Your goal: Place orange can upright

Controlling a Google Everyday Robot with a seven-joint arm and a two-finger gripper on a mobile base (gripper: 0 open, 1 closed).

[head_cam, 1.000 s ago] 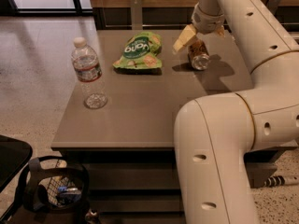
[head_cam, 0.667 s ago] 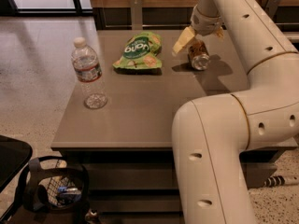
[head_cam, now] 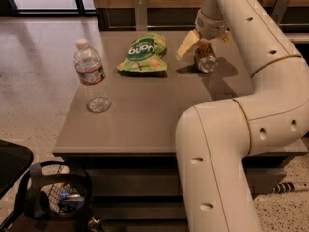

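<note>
The orange can [head_cam: 206, 60] lies tilted on the brown table [head_cam: 145, 115] at the far right, its silver end facing the camera. My gripper [head_cam: 206, 40] hangs right above the can's far end. Its yellowish fingers [head_cam: 187, 44] are spread to either side of the can, wider than the can, and open. The upper part of the can is hidden by the wrist.
A green snack bag [head_cam: 143, 52] lies left of the can. A clear water bottle [head_cam: 91, 78] stands upright near the table's left edge. My arm's elbow fills the front right. A black basket [head_cam: 58, 197] sits on the floor at the front left.
The arm has shifted very slightly; the gripper stays over the can and the can lies in the same place.
</note>
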